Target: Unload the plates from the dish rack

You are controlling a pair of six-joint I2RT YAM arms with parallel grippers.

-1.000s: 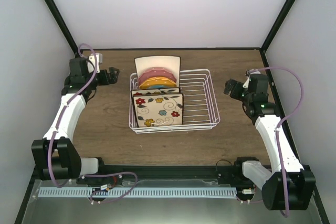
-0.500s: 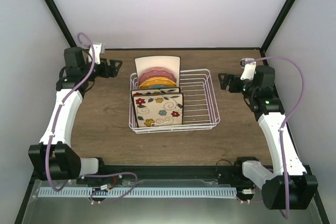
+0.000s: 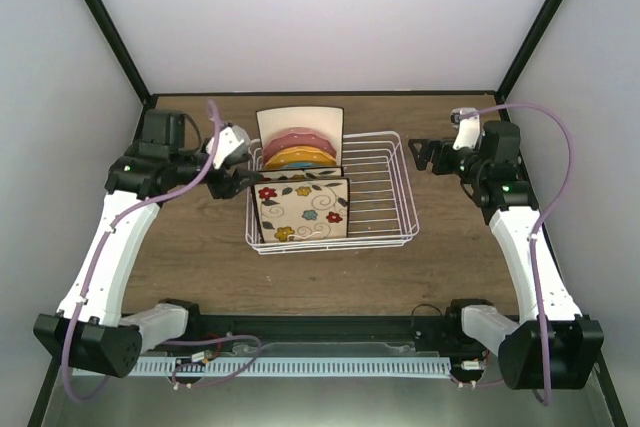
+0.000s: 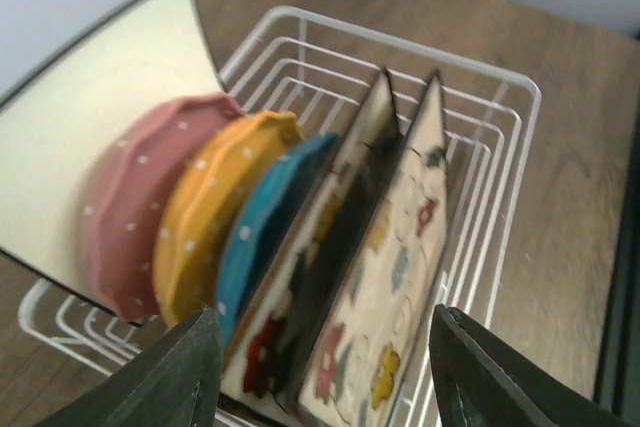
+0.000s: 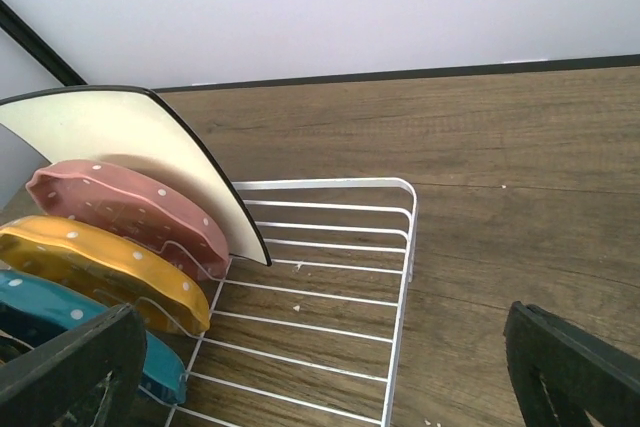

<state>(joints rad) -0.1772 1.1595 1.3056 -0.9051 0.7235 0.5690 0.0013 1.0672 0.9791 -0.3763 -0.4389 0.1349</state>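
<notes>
Inside the dish rack (image 3: 384,199) stand six plates (image 3: 303,209), three square, three round; left pincer (image 4: 325,367), right pincer (image 5: 320,372) released.

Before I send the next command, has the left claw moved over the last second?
Yes. The left claw has swung nearer and rightward, from left of the dish rack's far-left corner to its left rim, beside the floral plates.

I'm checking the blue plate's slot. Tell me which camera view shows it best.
Left wrist view: the blue plate shows most of its dotted rim, standing between the orange plate and a floral plate. The right wrist view catches only part, at the frame's corner; the top view, barely a sliver.
</notes>
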